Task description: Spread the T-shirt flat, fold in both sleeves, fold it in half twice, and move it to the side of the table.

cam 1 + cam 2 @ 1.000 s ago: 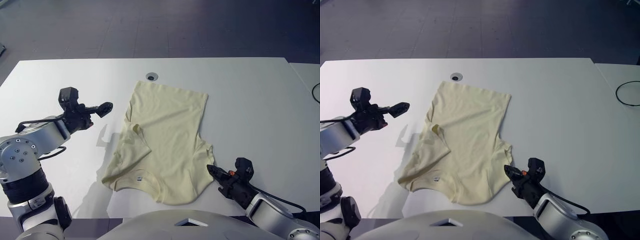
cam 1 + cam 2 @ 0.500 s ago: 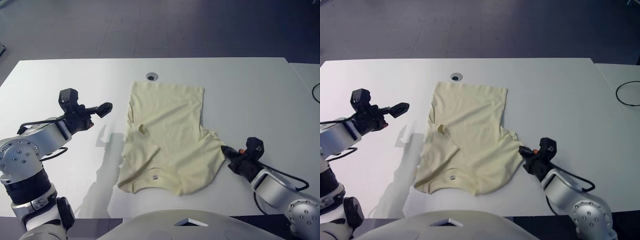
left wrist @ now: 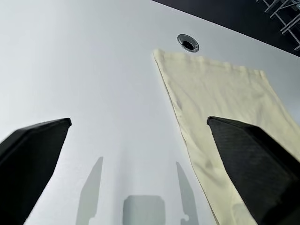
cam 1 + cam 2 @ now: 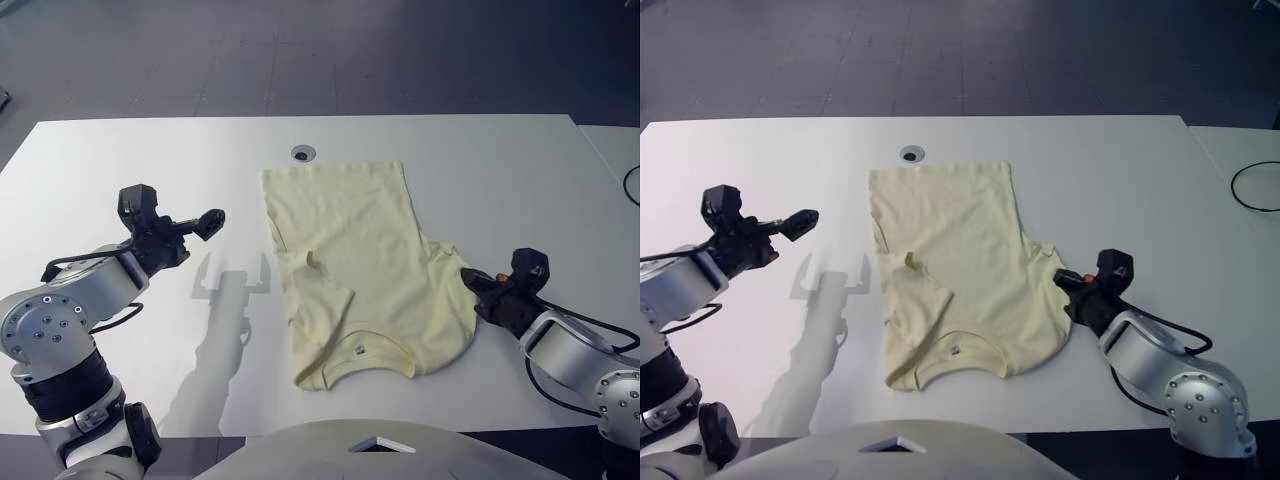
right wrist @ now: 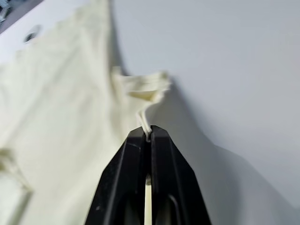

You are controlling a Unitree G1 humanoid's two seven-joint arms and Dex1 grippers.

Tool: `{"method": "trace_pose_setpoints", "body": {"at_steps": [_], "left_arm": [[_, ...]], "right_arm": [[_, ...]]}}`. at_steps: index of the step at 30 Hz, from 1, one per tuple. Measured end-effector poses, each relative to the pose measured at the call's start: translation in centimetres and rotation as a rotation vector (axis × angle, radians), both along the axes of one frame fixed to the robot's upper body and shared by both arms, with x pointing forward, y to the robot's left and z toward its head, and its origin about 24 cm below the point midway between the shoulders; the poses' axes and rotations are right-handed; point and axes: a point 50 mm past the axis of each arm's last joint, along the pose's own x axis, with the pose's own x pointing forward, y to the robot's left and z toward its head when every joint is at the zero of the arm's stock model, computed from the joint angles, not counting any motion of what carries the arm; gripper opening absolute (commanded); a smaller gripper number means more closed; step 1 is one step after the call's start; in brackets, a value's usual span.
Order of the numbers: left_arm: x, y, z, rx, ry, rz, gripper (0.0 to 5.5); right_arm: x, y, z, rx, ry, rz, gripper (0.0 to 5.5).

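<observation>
T-shirt (image 4: 360, 270), pale yellow, lies on the middle of the white table (image 4: 500, 170), its hem toward the far edge and its collar toward the near edge by the robot. The hem's left corner sits close to a round grommet hole (image 4: 303, 153) in the table top, just short of it. The body of the shirt lies mostly flat, with slight wrinkles along its left edge. Its left sleeve (image 4: 318, 270) is turned inward and rests on top of the body. A small label (image 4: 357, 349) shows inside the collar. The right sleeve (image 4: 448, 258) is bunched into a ridge where it is pulled outward

Right claw (image 4: 470, 282) is low over the table at the shirt's right side, clenched on the edge of that right sleeve; in the right wrist view its two dark fingers (image 5: 133, 154) press together with a thin fold of cloth pinched between them

Left claw (image 3: 139, 120) is well apart from the shirt on the robot's left, clear of the cloth, released, its fingers spread wide and grasping nothing, pointed toward the shirt's left edge
</observation>
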Motion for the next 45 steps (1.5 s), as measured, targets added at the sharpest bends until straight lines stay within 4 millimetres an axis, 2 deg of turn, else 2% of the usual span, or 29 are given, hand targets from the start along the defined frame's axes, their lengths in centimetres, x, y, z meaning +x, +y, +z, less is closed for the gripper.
{"method": "trace_pose_setpoints", "body": {"at_steps": [7, 16, 17, 21, 25, 28, 30, 32, 36, 39, 42, 45], "left_arm": [[-0.3, -0.1, -0.1, 0.003, -0.002, 0.016, 5.4], [0.3, -0.6, -0.3, -0.01, 0.003, 0.0, 5.4], [0.4, -0.7, -0.2, -0.011, 0.003, -0.003, 5.4], [0.5, -0.8, -0.5, -0.014, 0.02, -0.012, 5.4], [0.6, -1.0, -0.6, -0.011, 0.021, -0.022, 5.4], [0.6, -1.4, -0.7, 0.001, 0.013, -0.051, 5.4], [0.4, -2.0, -0.5, 0.05, -0.018, -0.117, 5.4], [-0.2, -2.6, 0.0, 0.142, -0.071, -0.219, 5.4], [-1.6, -2.2, -0.2, 0.296, -0.113, -0.352, 5.4], [-2.7, -1.7, -1.2, 0.377, -0.107, -0.444, 5.4], [-3.7, -1.3, -2.2, 0.453, -0.106, -0.535, 5.4], [-5.1, -1.6, -3.2, 0.539, -0.135, -0.715, 5.4]], "right_arm": [[0.1, 3.7, 0.9, 0.062, 0.008, 0.11, 0.02], [0.6, 7.5, -0.2, 0.168, 0.039, 0.141, 0.02], [0.8, 7.8, -0.2, 0.179, 0.036, 0.138, 0.31], [1.3, 9.4, 0.0, 0.261, 0.021, 0.165, 0.88], [1.6, 10.8, 1.6, 0.421, -0.021, 0.25, 1.5], [2.1, 9.8, 2.9, 0.432, -0.07, 0.269, 1.93], [2.8, 8.1, 3.9, 0.347, -0.141, 0.28, 2.25], [3.7, 5.0, 5.3, 0.113, -0.254, 0.31, 2.59], [4.3, 1.0, 6.4, -0.262, -0.334, 0.406, 3.17], [4.0, -1.1, 6.0, -0.475, -0.381, 0.494, 3.64], [3.4, -2.7, 4.5, -0.656, -0.377, 0.627, 4.15], [2.2, -4.2, 2.3, -0.81, -0.357, 0.876, 4.61]]}}
